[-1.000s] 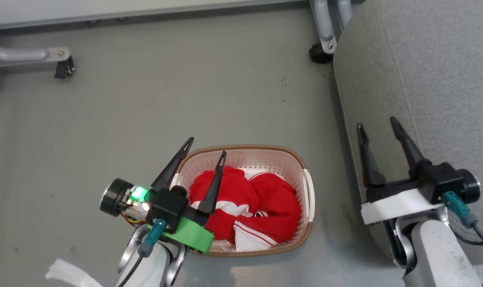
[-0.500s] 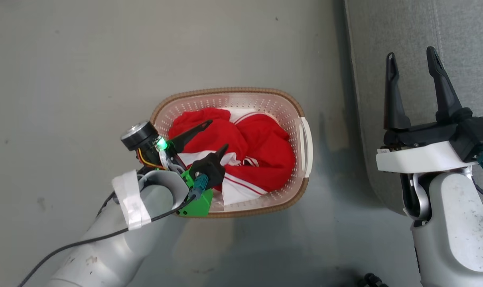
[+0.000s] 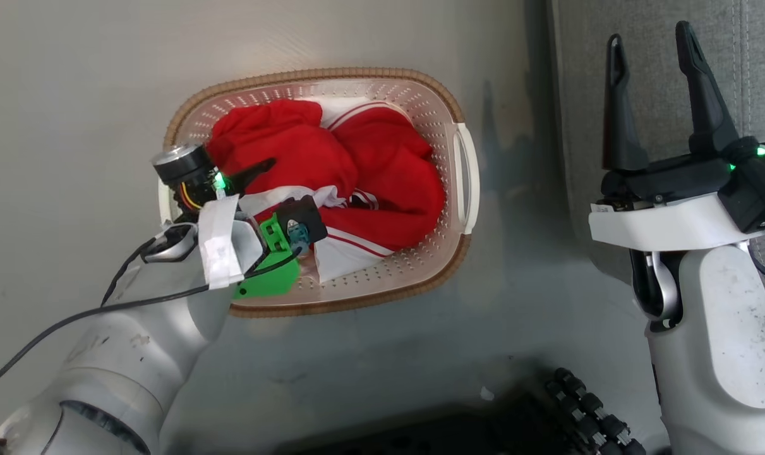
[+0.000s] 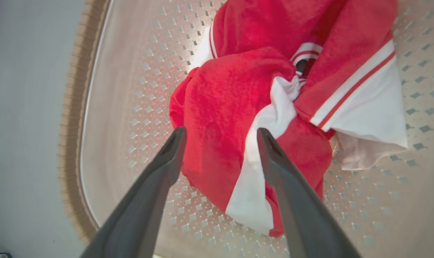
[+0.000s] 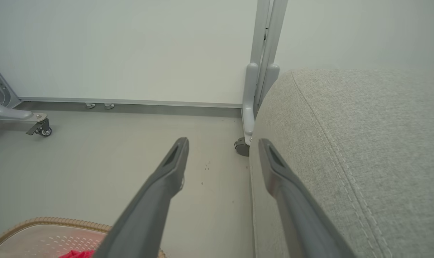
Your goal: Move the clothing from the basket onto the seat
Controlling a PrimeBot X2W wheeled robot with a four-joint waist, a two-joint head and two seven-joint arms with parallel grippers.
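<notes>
The cream perforated basket (image 3: 464, 164) with its brown rim stands on the floor and holds the red clothing (image 3: 382, 158) with white stripes. My left gripper (image 3: 281, 189) points down into the basket's left part. In the left wrist view it (image 4: 221, 132) is open, its fingers either side of a red fold with a white stripe (image 4: 238, 82), above the basket bottom (image 4: 138, 107). The right gripper (image 3: 649, 35) is open and empty over the edge of the grey seat (image 3: 761, 76). The right wrist view has that gripper (image 5: 223, 142) beside the seat (image 5: 363, 143), with a corner of the basket (image 5: 41, 233).
Grey floor (image 3: 72, 95) surrounds the basket. A metal frame leg with a caster (image 5: 242, 147) stands by the seat's far corner, and another caster (image 5: 41, 129) is at far left below a pale wall. The robot's dark base (image 3: 546, 423) shows at the bottom.
The head camera has tipped down, so the whole scene has shifted. My left gripper has swung from above the basket rim down into the basket over the clothing. The right gripper stays open.
</notes>
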